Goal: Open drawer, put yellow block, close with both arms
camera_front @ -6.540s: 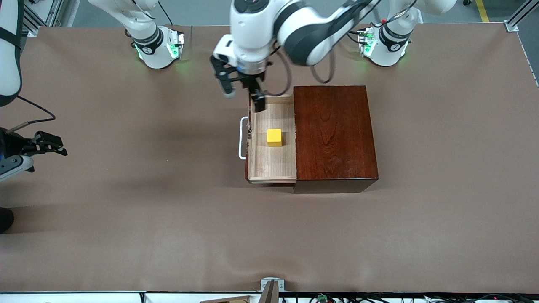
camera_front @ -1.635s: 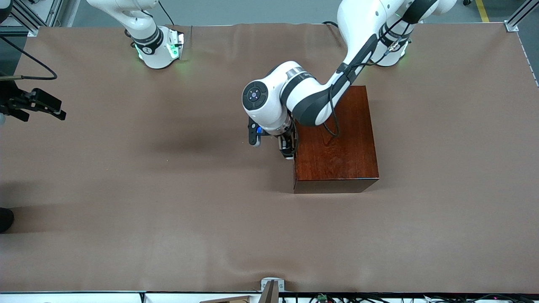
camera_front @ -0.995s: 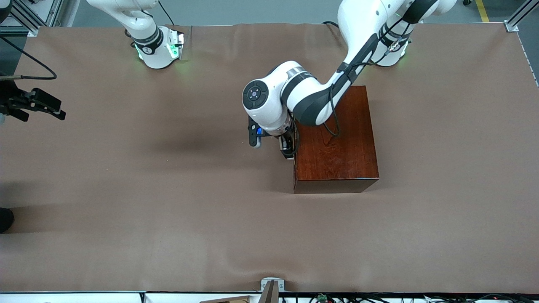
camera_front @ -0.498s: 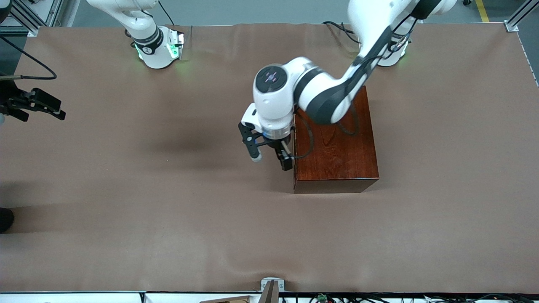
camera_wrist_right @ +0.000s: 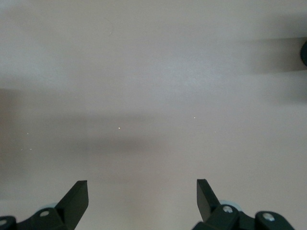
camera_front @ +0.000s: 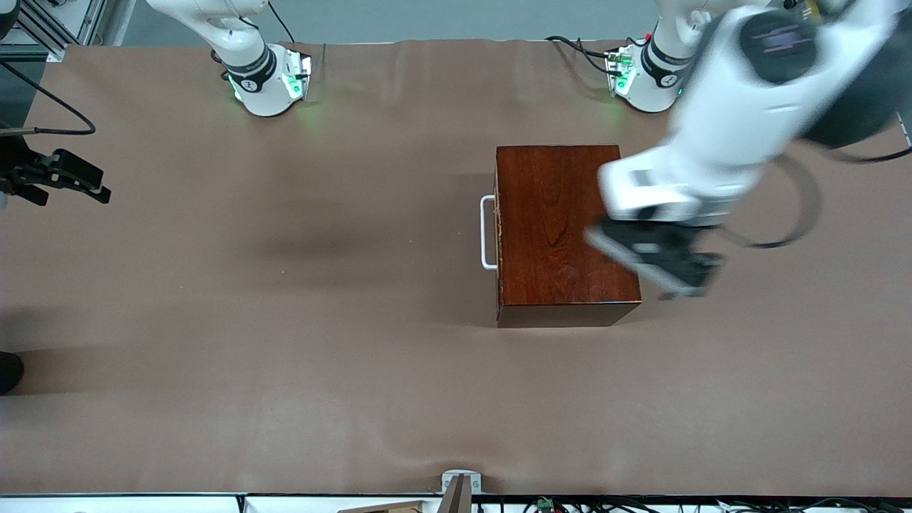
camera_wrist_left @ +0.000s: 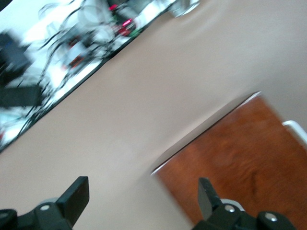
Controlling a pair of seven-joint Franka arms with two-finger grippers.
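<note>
Brown table, cables at edge

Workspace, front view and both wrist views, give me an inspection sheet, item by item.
Surface: brown table cover, slightly rippled.
Job's things: wooden box, drawer shut flush, white handle facing the right arm's end; yellow block not visible.
Clutter: nothing seen.
Grippers: left gripper open, in the air over the box's edge at the left arm's end; right gripper open, waiting over the right arm's end of the table.
Cables: loop hanging off the left arm; wiring along the table's near edge.
Surroundings: green-lit bases.
</note>
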